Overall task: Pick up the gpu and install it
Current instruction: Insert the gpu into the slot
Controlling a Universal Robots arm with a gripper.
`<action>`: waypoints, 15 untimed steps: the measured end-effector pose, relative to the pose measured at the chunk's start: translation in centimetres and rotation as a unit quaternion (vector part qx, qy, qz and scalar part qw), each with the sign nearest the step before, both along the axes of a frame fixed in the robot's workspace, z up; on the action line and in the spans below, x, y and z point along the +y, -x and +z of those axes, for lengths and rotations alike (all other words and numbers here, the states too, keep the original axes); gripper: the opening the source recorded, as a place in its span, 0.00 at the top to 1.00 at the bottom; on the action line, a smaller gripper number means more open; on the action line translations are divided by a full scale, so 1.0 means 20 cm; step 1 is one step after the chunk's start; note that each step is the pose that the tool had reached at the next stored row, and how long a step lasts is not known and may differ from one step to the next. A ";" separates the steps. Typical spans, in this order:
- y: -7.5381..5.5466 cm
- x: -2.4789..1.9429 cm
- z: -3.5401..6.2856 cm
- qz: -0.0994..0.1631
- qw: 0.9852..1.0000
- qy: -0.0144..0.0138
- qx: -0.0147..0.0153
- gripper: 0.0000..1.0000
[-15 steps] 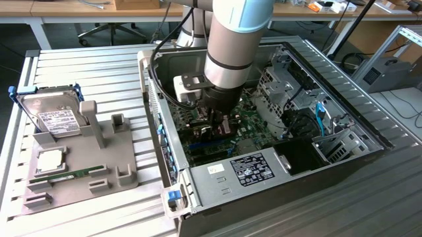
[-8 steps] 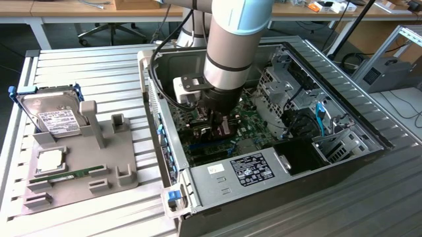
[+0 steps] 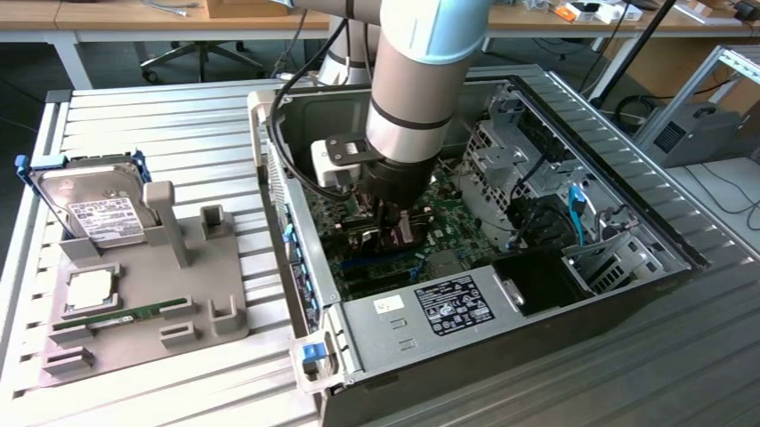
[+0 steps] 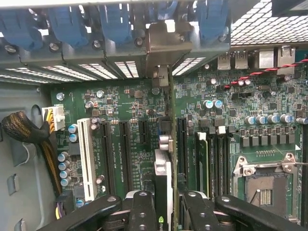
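Now | fingers clamped on gpu | gpu edge-on inside computer case, over motherboard

The gpu, a thin flat dark card with a silvery metal bracket, stands edge-on between the fingers of the black gripper, so its broad face is hidden and its near end runs off the wrist view's edge. Whether its connector edge is seated fully in the green motherboard under the gripper cannot be told. In the exterior view the thick silver-grey arm hides the part of that board directly behind the gripper.
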State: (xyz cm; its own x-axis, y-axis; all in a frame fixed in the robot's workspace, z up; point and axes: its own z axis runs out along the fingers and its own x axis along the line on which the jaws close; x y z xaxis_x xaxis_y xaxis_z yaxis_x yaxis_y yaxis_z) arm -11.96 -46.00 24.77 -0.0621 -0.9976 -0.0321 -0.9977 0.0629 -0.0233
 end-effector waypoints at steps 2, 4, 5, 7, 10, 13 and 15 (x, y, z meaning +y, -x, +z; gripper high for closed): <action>0.00 0.000 -0.001 0.000 1.000 0.000 0.000 0.73; 0.00 0.000 -0.002 0.000 1.000 0.000 0.000 0.73; 0.00 0.000 -0.002 0.000 1.000 0.000 0.000 0.73; 0.00 0.000 -0.002 0.000 1.000 0.000 0.000 0.73; 0.00 0.000 -0.002 0.000 1.000 0.000 0.000 0.73; 0.00 0.000 -0.001 0.000 1.000 0.000 0.000 0.73; 0.00 0.000 -0.001 0.000 1.000 0.000 0.000 0.73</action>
State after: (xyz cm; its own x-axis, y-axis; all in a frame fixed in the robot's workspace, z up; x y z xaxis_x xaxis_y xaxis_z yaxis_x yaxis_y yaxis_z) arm -11.96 -45.99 24.74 -0.0622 -0.9975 -0.0325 -0.9977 0.0630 -0.0235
